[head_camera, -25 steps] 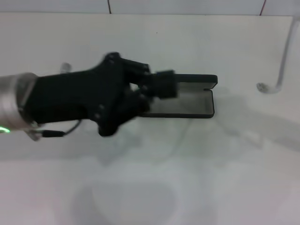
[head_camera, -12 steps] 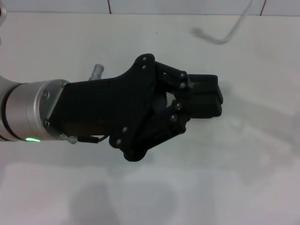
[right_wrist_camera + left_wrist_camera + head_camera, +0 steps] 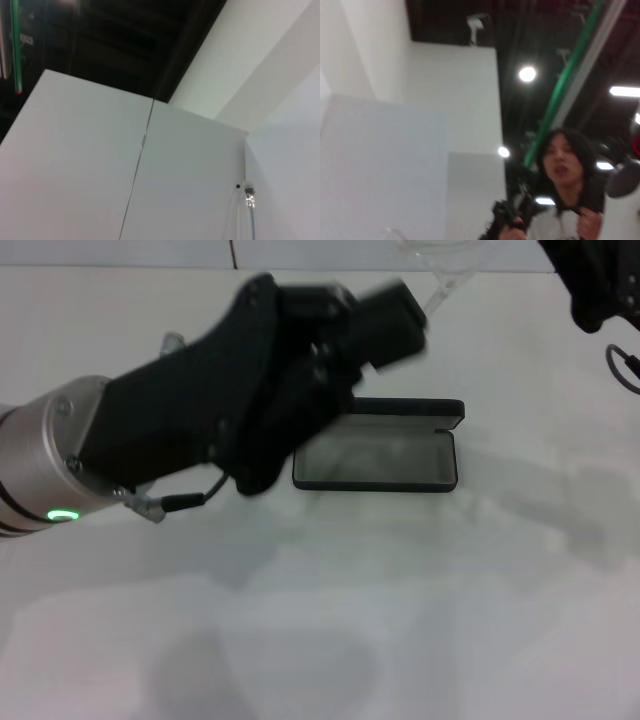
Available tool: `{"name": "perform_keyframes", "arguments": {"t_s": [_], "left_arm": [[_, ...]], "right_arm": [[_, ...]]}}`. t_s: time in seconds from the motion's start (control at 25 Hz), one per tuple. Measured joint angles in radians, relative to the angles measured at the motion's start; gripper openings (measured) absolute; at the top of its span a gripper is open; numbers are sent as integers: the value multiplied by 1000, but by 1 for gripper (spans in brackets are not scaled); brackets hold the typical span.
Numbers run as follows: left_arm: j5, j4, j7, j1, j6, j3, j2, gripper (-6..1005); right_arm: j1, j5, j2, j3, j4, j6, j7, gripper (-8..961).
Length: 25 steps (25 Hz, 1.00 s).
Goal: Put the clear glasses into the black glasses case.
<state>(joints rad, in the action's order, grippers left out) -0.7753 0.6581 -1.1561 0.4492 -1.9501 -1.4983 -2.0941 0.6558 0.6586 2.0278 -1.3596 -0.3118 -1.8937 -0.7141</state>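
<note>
The black glasses case (image 3: 380,455) lies open on the white table (image 3: 400,620), its grey inside facing up and its lid standing along the far side. My left gripper (image 3: 392,320) is raised above and to the left of the case, its fingers together as one dark block with nothing in them. The clear glasses (image 3: 445,275) hang in the air at the top edge, just beyond the left fingertips. My right gripper (image 3: 600,280) is at the top right corner and holds them. One clear arm (image 3: 248,202) shows in the right wrist view.
The table's far edge meets a tiled wall (image 3: 300,252). A thin cable (image 3: 625,365) loops beside the right gripper. My left arm (image 3: 60,470) reaches in from the left edge. In the left wrist view a person (image 3: 565,200) stands beyond the table.
My left gripper has risen higher in the air and swung back, uncovering the open case. The clear glasses moved left along the top edge, and the right gripper came into view.
</note>
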Motion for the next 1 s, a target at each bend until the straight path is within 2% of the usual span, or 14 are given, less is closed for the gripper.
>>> {"name": "perform_keyframes", "arguments": {"t_s": [0.2,0.4,0.8,1.0], "left_arm": [[47,-77,3,26,8,10,-1,51],[73,-126,24,48,29,10,0,51],[124,-150,27,44,86,9,-1,50],[125,-158,28,46,90,9,-1,50]], "right_arm": [[12,7,0,-17,0,42,5,98],[28,7,0,-83,-14,89,23,95],[45,4,0,-192,-60,158,26,89],[36,3,0,-211,-94,185,26,84]]}}
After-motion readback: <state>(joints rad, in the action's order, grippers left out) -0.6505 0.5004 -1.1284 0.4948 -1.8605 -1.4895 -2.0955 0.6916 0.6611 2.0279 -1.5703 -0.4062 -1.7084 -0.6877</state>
